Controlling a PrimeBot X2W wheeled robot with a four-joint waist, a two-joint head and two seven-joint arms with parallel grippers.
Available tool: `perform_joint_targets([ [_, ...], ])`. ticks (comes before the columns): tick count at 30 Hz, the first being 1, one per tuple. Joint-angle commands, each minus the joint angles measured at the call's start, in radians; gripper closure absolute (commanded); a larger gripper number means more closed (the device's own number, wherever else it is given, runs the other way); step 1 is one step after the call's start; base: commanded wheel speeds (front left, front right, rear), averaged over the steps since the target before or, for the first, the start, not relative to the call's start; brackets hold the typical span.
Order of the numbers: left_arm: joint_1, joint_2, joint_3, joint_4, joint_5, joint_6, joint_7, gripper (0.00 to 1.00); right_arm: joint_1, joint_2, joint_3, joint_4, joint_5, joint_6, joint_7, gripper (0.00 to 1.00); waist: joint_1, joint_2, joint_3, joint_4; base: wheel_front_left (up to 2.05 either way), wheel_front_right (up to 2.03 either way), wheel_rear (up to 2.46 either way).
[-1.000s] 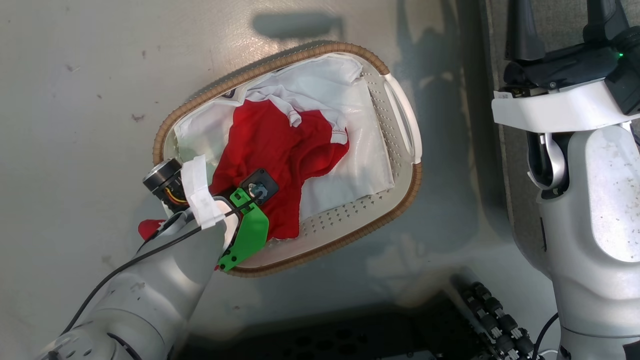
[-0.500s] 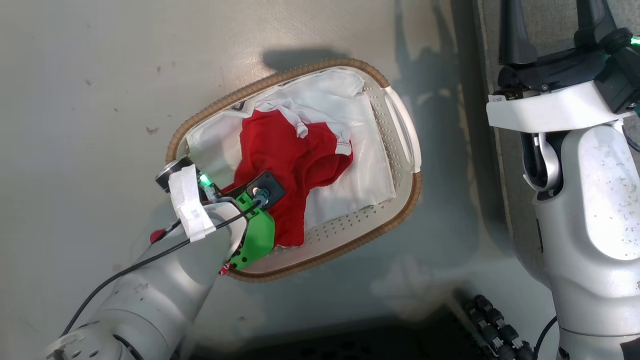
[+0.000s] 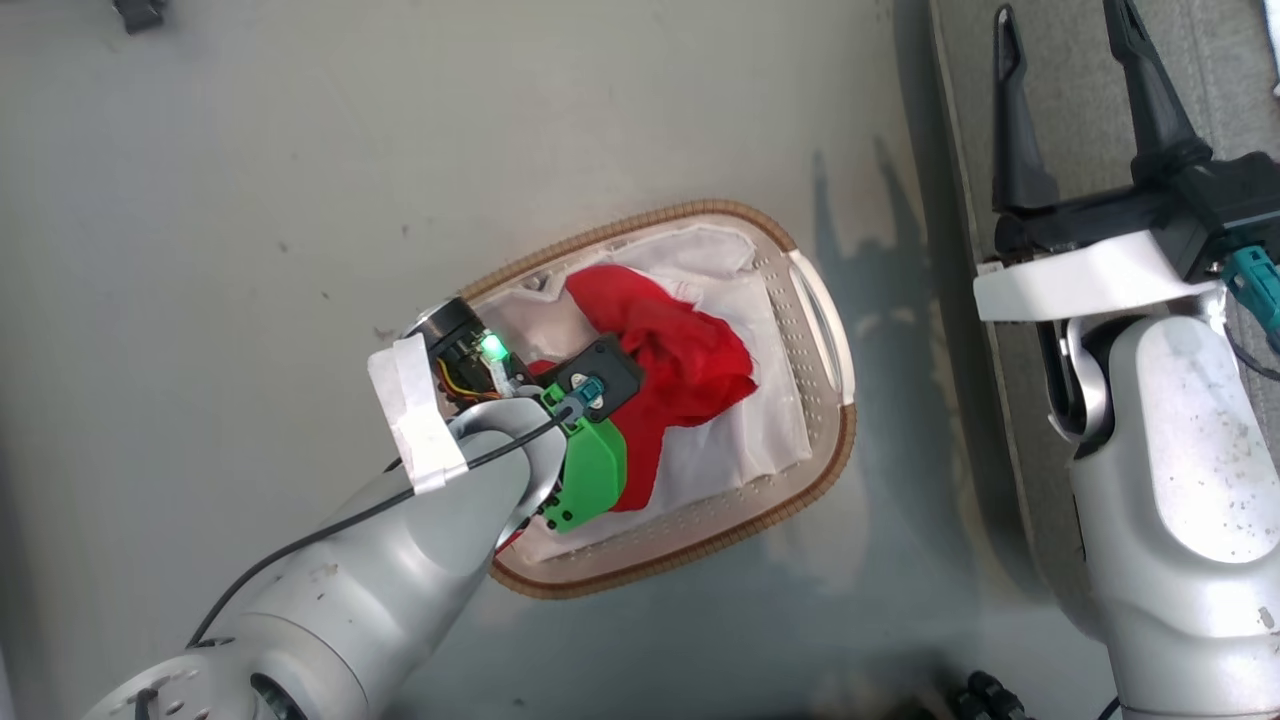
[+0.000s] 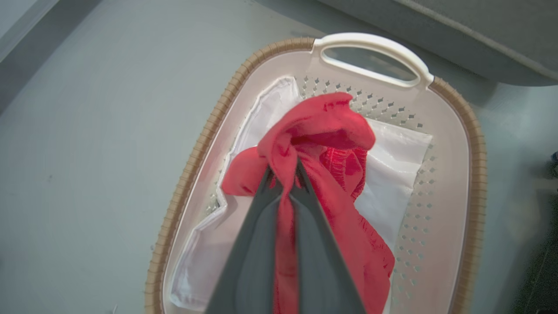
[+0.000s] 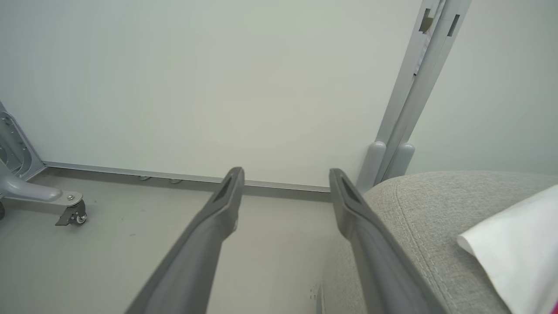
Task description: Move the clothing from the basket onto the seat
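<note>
The seat (image 4: 457,30) lies to my right, just past the basket (image 4: 473,144), whose long axis points straight at that cushion. The clothing (image 4: 331,131), a red garment, hangs bunched above the basket. My left gripper (image 4: 285,168) is clamped tight on a fold of it. My right gripper (image 5: 285,179) is spread wide, empty, beside the seat's edge. I judge the carry runs rightward.

Soft, diffuse light filled the head view. The glossy floor (image 3: 250,200) carried a pale sheen and faint, blurred shadows that fell leftward from the right arm, beside the basket (image 3: 845,450). In the left wrist view the left tool's (image 4: 284,168) fingers (image 4: 253,253) were out of focus near the lens, the clothing (image 4: 331,131) pinched between them looked sharper, and the basket's rim bowed with wide-angle distortion. The right wrist view was bright, its wall (image 5: 218,65) nearly washed out, and the right tool's (image 5: 284,174) spread fingers (image 5: 205,248) were soft-edged.
</note>
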Motion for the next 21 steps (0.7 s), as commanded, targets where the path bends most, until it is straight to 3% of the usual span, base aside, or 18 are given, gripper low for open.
perform_joint_targets([
  [1,0.021,-0.002,0.004,-0.02,-0.012,0.001,-0.008,1.0,0.025,-0.004,-0.006,0.008,-0.009,-0.001,-0.005,0.0,0.0,0.0045,-0.09,0.042,0.0,0.0,0.0],
  [6,0.037,0.0,0.034,-0.118,-0.012,0.023,-0.009,1.0,0.07,-0.004,-0.014,0.032,-0.013,-0.001,-0.005,0.0,0.0,0.0045,-0.18,0.061,0.0,0.0,0.0],
  [21,0.026,0.151,0.088,-0.381,0.053,0.041,-0.009,1.0,0.239,-0.004,0.027,0.112,0.039,-0.001,-0.005,0.0,0.0,0.0045,-0.457,0.052,0.0,0.0,0.0],
])
